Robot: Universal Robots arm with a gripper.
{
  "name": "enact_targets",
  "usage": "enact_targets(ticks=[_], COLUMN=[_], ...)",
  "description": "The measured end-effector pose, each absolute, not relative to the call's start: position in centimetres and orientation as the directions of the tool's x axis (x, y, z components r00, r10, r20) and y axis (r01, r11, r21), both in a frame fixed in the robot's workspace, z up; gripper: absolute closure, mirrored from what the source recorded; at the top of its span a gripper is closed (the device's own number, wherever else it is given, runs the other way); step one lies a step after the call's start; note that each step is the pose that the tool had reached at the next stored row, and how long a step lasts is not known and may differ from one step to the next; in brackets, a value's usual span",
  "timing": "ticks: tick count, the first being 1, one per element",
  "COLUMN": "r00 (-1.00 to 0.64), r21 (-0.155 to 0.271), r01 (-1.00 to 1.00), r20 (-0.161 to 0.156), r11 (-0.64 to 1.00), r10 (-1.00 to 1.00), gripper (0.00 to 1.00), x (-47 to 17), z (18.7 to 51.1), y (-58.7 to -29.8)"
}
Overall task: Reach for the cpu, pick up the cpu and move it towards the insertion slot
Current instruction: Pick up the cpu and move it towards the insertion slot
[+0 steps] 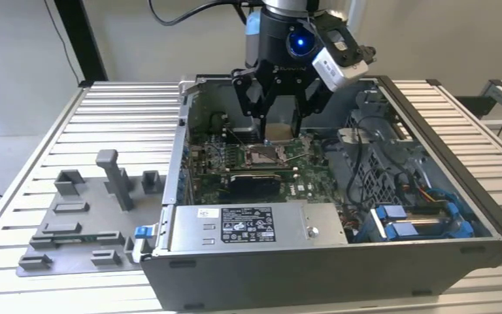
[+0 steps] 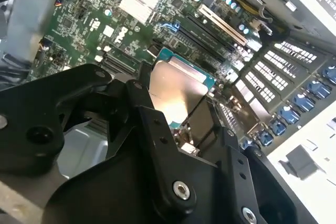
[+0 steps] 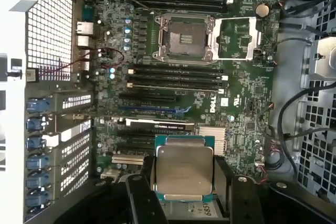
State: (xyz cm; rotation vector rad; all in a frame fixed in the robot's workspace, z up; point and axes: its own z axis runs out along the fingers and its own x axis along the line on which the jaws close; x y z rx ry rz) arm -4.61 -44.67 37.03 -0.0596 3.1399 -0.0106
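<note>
My gripper hangs inside the open computer case, shut on the cpu, a thin silvery square with a green rim. One black finger presses each side of the chip. The cpu is held flat above the green board, almost over the insertion slot. The insertion slot is a square socket with a shiny metal frame and a brownish centre, and it lies open on the board. In the exterior view the insertion slot sits just below the gripper.
The socket's hinged metal cover lies flipped open beside it. Long black memory slots run on either side of the socket. A power supply, blue drive cage and cables crowd the case. A grey fixture plate lies on the exterior view's left.
</note>
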Motion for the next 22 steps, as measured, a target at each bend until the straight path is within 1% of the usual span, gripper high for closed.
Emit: enact_targets(ticks=[15, 22], r00=[-1.000, -1.000], r21=[-0.007, -0.007], r01=[-0.008, 0.000], r20=[-0.001, -0.001], r11=[1.000, 1.000], r10=[-0.008, 0.000], gripper=[1.00, 1.00], x=[-4.6, -4.6], z=[36.8, 36.8], y=[-43.2, -42.0])
